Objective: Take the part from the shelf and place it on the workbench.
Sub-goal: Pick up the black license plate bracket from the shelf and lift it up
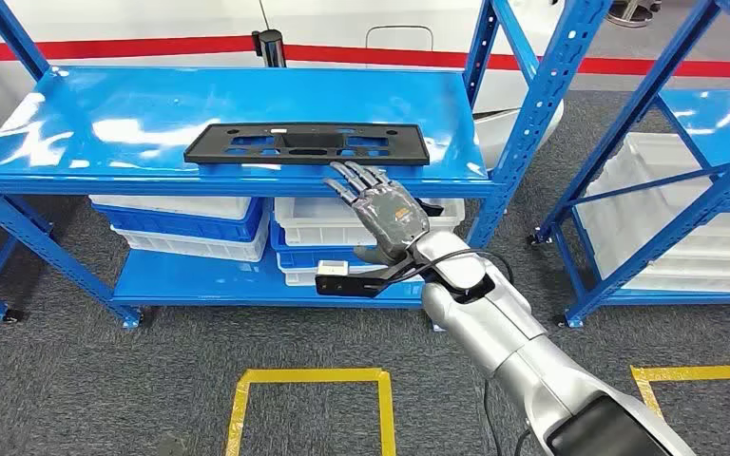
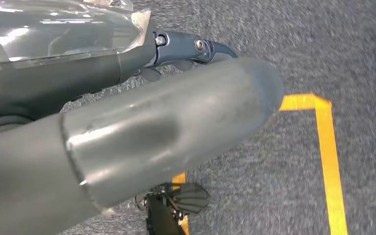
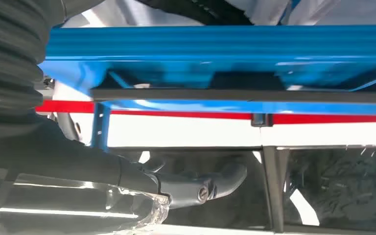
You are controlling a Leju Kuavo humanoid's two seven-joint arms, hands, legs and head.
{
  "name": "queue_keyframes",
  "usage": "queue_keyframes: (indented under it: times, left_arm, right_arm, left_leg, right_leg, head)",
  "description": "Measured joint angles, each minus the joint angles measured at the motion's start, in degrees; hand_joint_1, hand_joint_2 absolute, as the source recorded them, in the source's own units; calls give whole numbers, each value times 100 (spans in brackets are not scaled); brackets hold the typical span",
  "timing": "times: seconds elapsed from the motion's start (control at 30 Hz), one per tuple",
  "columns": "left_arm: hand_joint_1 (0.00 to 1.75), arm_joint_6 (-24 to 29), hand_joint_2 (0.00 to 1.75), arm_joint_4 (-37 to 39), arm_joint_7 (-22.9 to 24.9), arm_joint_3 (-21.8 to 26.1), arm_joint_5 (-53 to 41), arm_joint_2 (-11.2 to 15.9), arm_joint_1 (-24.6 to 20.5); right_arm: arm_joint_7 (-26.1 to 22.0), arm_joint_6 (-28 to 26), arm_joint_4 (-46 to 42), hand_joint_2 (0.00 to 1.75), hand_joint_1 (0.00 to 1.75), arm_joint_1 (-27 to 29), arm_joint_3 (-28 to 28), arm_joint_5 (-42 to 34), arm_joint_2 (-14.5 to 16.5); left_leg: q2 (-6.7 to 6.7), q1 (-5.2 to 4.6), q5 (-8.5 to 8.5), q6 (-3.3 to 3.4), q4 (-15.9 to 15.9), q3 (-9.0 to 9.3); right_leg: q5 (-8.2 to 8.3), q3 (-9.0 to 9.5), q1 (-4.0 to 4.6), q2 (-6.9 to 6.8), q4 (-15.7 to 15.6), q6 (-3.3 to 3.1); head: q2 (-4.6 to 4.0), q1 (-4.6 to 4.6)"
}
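Part (image 1: 307, 144): flat black rectangular plate with cut-outs, lying on the top blue shelf (image 1: 105, 123) of a blue steel rack, upper centre of the head view, its long edge close to the shelf's front lip. In the right wrist view the part (image 3: 235, 94) reads as a thin dark strip along the shelf edge.

Right hand (image 1: 380, 204): centre of the head view, just in front of the shelf's front edge, beside the part's right half. Fingers (image 1: 350, 177) extended and spread, tips at the shelf lip just short of the part; nothing held. Contact with the part cannot be told. Silver arm rises from lower right.

Left hand (image 2: 196, 49): fingers blurred and mostly hidden behind the thick grey thumb; spread or curled cannot be told.

Lower shelf: white and blue bins (image 1: 185, 228), stacked.

Floor: grey carpet with yellow tape outline (image 1: 309, 380), lower centre.

Second blue rack (image 1: 684, 171): right of frame, holding white bins.
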Motion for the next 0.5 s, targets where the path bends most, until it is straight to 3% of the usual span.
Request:
queue_keyframes:
  times: [0.07, 0.17, 0.2, 0.23, 0.27, 0.3, 0.37, 0.43, 0.5]
  left_arm:
    - [0, 3, 0, 0, -2, 1, 8, 7, -3]
    - [0, 9, 0, 0, 3, 3, 20, 20, -5]
    - [0, 9, 0, 1, 9, 3, 20, 20, -2]
    - [0, 8, 0, 1, 14, 4, 20, 20, 1]
    - [0, 6, 0, 1, 19, 5, 20, 20, 3]
    - [0, 4, 0, 2, 20, 6, 20, 20, 4]
    - [0, -6, 0, 2, 20, 8, 21, 13, -3]
    - [0, -4, 0, 2, 26, 10, 23, 3, -11]
    - [0, 48, 0, 0, 60, 15, 25, -5, -21]
  right_arm:
    - [2, 6, 1, 175, 0, -19, 19, 1, 26]
    - [4, 47, 20, 175, 0, -46, 87, 9, 83]
    - [4, 59, 38, 175, 0, -45, 117, 17, 100]
    - [4, 66, 60, 175, 0, -47, 147, 26, 119]
    - [4, 68, 83, 175, 0, -52, 175, 35, 143]
    - [4, 68, 98, 175, 0, -60, 196, 41, 175]
    - [3, 69, 126, 175, 0, -84, 233, 50, 245]
    - [12, 75, 168, 175, 0, -109, 270, 57, 305]
    - [36, 77, 231, 175, 0, -138, 303, 67, 377]
  left_leg:
    - [3, -4, -16, 58, -12, 36]
    - [1, -38, -80, 168, -24, 111]
    - [-9, -59, -105, 183, -24, 134]
    - [-20, -81, -130, 189, -23, 164]
    - [-30, -103, -159, 188, -23, 204]
    - [-37, -122, -191, 186, -25, 250]
    - [-46, -158, -262, 161, -23, 321]
    - [-54, -168, -316, 114, -27, 349]
    - [-48, -154, -358, 56, -30, 367]
  right_leg:
    - [-121, -156, -6, -15, 312, -26]
    - [-485, -860, -6, -29, 1507, -77]
    - [-501, -1046, 3, -29, 1739, -70]
    - [-414, -1116, 18, -29, 1737, -53]
    - [-241, -1068, 34, -29, 1501, -39]
    - [-16, -919, 61, -30, 1087, -41]
    - [340, -593, 124, -29, 315, -113]
    - [437, -458, 164, -27, 50, -200]
    - [435, -412, 126, -26, 3, -258]
  head:
    - [0, 6]
    - [0, 24]
    - [0, 26]
    - [0, 29]
    - [0, 32]
    - [0, 34]
    - [0, 32]
    - [0, 31]
    - [0, 39]
